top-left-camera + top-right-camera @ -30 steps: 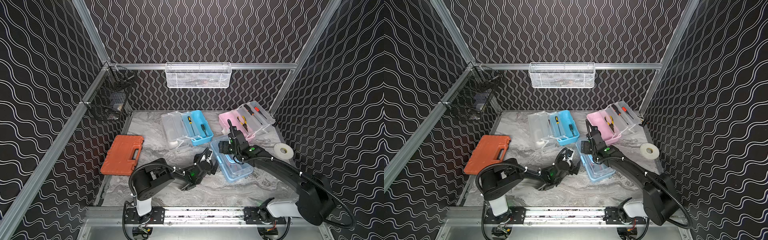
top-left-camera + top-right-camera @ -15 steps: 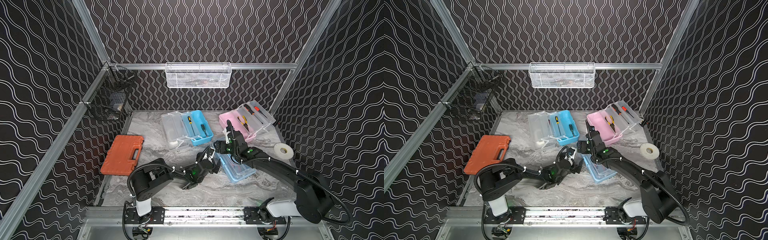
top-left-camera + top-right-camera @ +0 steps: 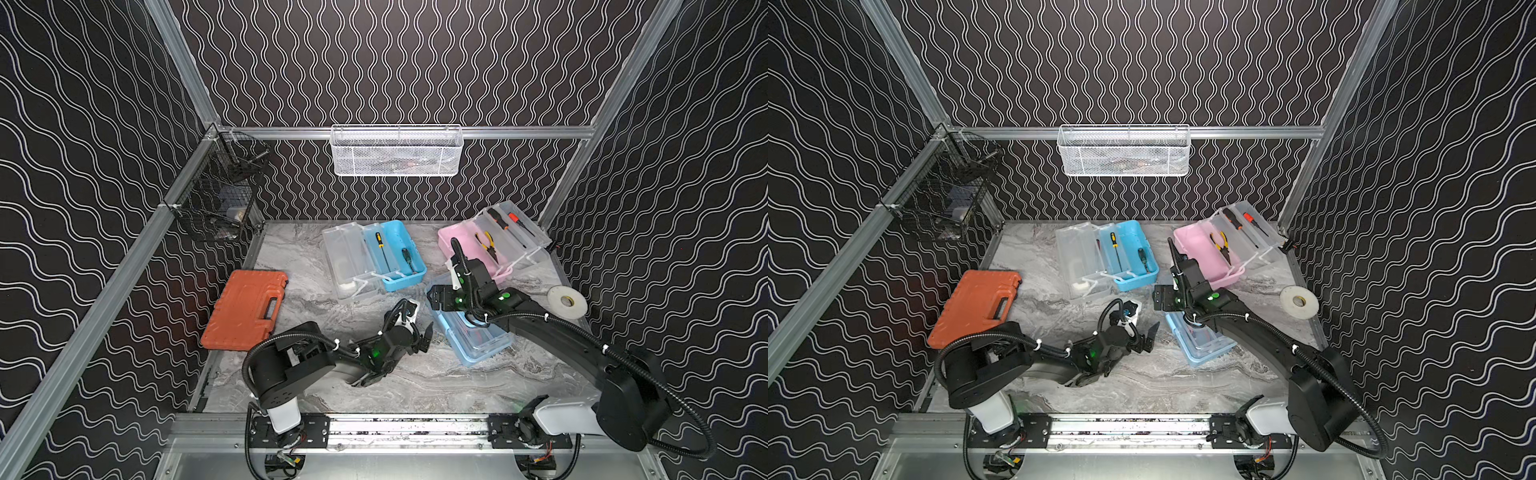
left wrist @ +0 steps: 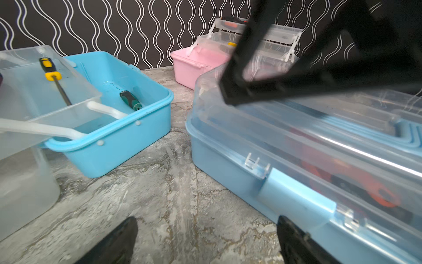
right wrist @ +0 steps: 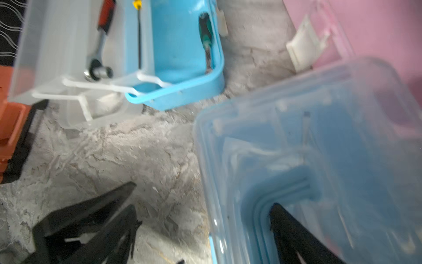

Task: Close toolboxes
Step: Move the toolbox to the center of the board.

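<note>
Reading the table (image 3: 332, 390) as a clock with twelve at the back wall, the closed light-blue toolbox (image 3: 478, 345) lies just right of centre toward four o'clock, its clear lid down on the base; the open blue toolbox (image 3: 395, 249) sits at twelve with its lid and tray folded out to the nine o'clock side; the open pink toolbox (image 3: 461, 245) stands at two, trays raised; the left gripper (image 4: 206, 219) is low over the table at the closed box's nine o'clock side, fingers spread wide and holding nothing, one finger just beside the front latch (image 4: 296, 194); the right gripper (image 5: 204, 195) hangs over that box's far end, spread too, one finger above the lid, nothing pinched; an orange hard case (image 3: 245, 309) lies at nine, a tape roll (image 3: 566, 301) at three.
</note>
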Robot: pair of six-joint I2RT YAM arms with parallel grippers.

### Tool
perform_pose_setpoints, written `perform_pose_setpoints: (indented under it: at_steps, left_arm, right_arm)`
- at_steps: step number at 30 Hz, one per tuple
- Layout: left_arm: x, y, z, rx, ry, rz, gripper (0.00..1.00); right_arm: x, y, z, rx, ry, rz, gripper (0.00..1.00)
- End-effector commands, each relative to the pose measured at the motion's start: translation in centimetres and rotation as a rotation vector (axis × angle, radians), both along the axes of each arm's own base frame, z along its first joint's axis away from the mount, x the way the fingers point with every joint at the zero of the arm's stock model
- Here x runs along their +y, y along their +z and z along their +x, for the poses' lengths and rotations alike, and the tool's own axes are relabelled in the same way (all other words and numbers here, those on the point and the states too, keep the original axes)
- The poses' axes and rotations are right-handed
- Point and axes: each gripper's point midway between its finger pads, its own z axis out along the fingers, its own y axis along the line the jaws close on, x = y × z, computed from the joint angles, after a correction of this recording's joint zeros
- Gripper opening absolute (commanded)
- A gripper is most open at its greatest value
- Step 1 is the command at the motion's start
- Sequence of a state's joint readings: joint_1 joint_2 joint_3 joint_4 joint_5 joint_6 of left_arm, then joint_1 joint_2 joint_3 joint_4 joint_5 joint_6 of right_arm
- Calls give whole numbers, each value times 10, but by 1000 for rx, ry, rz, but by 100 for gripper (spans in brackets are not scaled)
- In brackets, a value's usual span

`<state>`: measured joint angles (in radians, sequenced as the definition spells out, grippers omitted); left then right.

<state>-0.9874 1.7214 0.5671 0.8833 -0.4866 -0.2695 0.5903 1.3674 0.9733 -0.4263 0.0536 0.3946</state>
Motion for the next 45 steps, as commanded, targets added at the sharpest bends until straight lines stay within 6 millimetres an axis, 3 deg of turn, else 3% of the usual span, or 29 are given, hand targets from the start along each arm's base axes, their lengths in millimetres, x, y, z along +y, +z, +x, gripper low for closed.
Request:
perform_pose_setpoints:
  at_steps: [1, 10, 11, 15, 22, 28, 34, 40, 45]
  left_arm:
    - [10, 6, 0, -20, 32, -16, 99]
    - [32, 12, -10, -26, 60, -9, 99]
    - [35, 13, -11, -28, 63, -5, 99]
    - [45, 18, -15, -35, 77, -2, 99]
    - [70, 21, -16, 7, 162, 49, 99]
    - [104, 26, -16, 69, 246, 45, 99]
    - [142, 36, -10, 102, 341, 37, 99]
    - [169, 44, -2, 125, 427, 50, 99]
    - [175, 47, 7, 137, 445, 56, 99]
  right_arm:
    - [-25, -21, -36, 180, -29, -106, 93]
    - [-21, 9, -17, 112, -1, -153, 94]
    - [-17, 22, -11, 85, 4, -144, 94]
    - [-7, 41, -2, 40, 31, -145, 94]
    - [13, 49, 27, 3, 69, -195, 94]
    - [14, 36, 63, -23, 37, -322, 94]
    - [14, 6, 86, -4, 31, -440, 94]
    - [-1, -34, 94, 42, 13, -600, 93]
    - [-24, -55, 82, 67, -19, -708, 93]
